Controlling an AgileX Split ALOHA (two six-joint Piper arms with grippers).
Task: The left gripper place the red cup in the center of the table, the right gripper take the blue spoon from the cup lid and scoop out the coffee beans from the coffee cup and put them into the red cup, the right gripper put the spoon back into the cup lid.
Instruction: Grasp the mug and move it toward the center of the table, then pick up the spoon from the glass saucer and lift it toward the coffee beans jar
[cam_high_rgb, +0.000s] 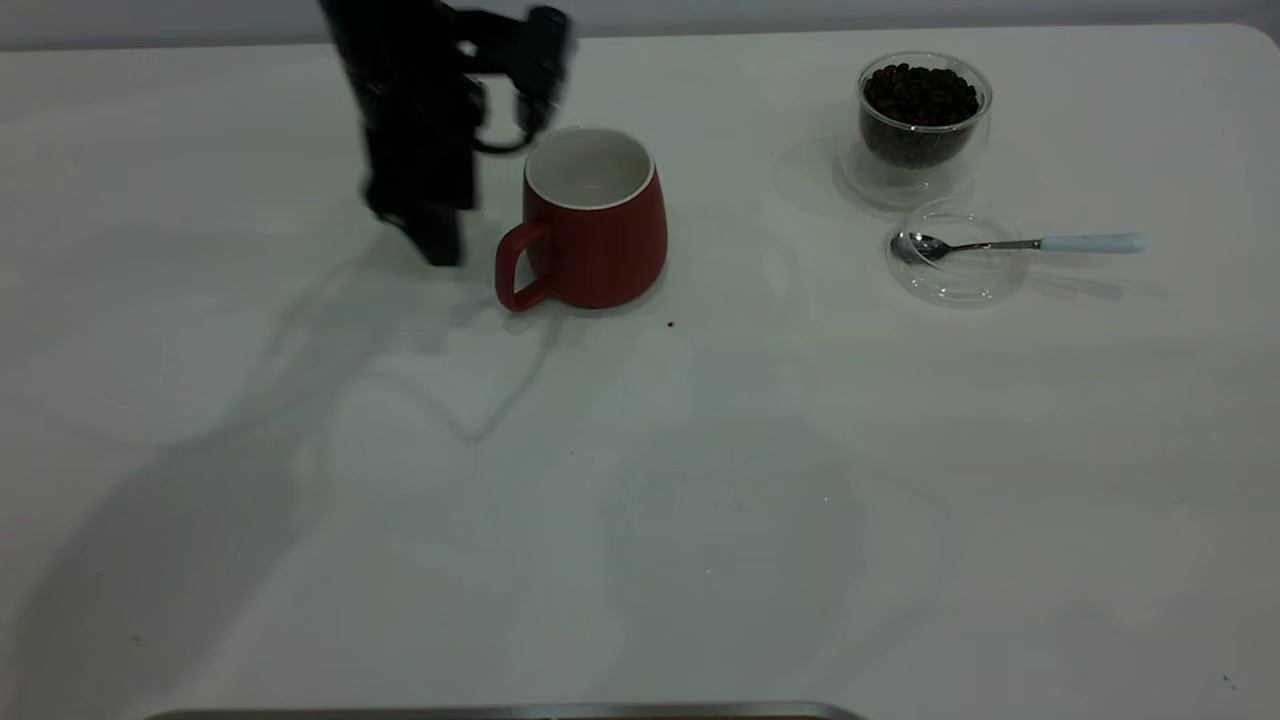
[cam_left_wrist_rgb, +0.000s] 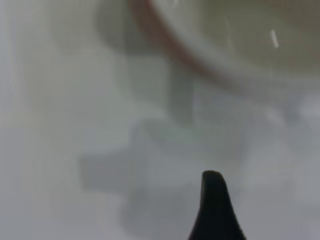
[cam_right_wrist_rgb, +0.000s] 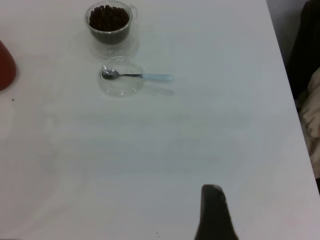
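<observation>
One dark fingertip (cam_left_wrist_rgb: 214, 200) is showing in our left wrist view, so we cannot tell whether the left gripper (cam_high_rgb: 440, 240) is spread or pressed together; it is hanging just beside the handle of the red cup (cam_high_rgb: 590, 225), apart from it, blurred. We are seeing the same from the right wrist: one fingertip (cam_right_wrist_rgb: 214, 210) of the right gripper over bare table, well apart from everything, its state untellable.

Moving outward, the red cup is standing upright on the table (cam_high_rgb: 700, 520), its white inside showing nothing in it, handle turned toward the left arm. We are counting one coffee cup (cam_high_rgb: 922, 120), upright and heaped with coffee beans (cam_high_rgb: 920, 95), near the far right of the white surface. One cup lid (cam_high_rgb: 958, 268) is lying just beside it, and one blue spoon (cam_high_rgb: 1020, 243) is resting with its bowl in the lid, handle sticking out over the rim. A pale wall (cam_high_rgb: 900, 12) is running behind the table's far edge.
</observation>
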